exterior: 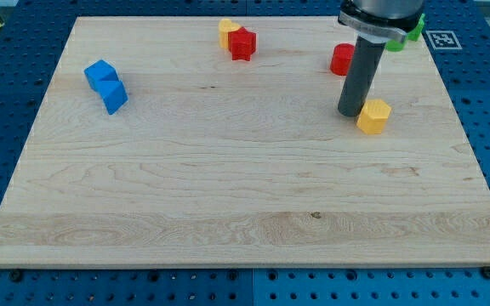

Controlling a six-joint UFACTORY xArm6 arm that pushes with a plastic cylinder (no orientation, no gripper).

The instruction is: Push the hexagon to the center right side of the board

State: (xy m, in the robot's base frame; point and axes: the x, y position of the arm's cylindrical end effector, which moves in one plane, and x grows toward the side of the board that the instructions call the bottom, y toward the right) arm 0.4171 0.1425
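touching my tip [350,113], the yellow hexagon [374,116] lies on its right.

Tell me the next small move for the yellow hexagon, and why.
Probably a short push toward the view's right. My tip sits at the yellow hexagon on its left side, apparently touching, and the hexagon lies right of centre, short of the wooden board's right edge at about mid height.
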